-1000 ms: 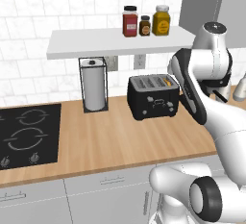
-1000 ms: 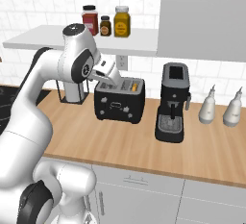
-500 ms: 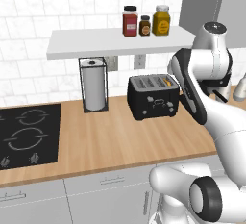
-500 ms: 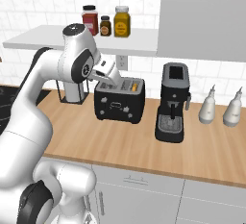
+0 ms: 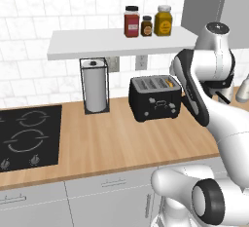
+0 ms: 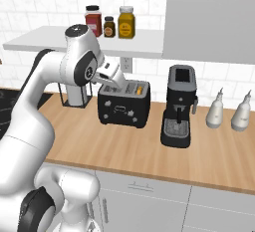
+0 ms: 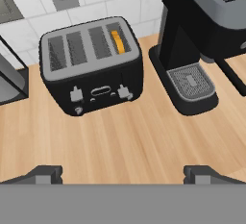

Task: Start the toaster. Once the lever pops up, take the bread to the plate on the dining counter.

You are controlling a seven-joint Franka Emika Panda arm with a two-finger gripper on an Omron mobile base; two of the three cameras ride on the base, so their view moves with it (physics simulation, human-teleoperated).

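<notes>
The black toaster (image 5: 154,98) (image 6: 123,107) (image 7: 91,64) stands on the wooden wall counter against the tiled wall. A golden-brown bread edge (image 7: 117,41) (image 5: 169,81) sits low in its rightmost slot. Two grey levers (image 7: 75,94) flank the small front panel. My gripper (image 7: 124,174) is open and empty, with its fingertips (image 7: 45,174) wide apart, hovering above and in front of the toaster without touching it. The hand (image 6: 110,74) is seen just over the toaster's top left. The plate and the dining counter are out of view.
A black coffee machine (image 6: 178,106) (image 7: 202,35) stands close to the toaster's right. Two white bottles (image 6: 216,111) are further right. A paper towel holder (image 5: 95,85) is to the toaster's left, and beyond it a stovetop (image 5: 26,136). A shelf with jars (image 5: 146,21) hangs overhead.
</notes>
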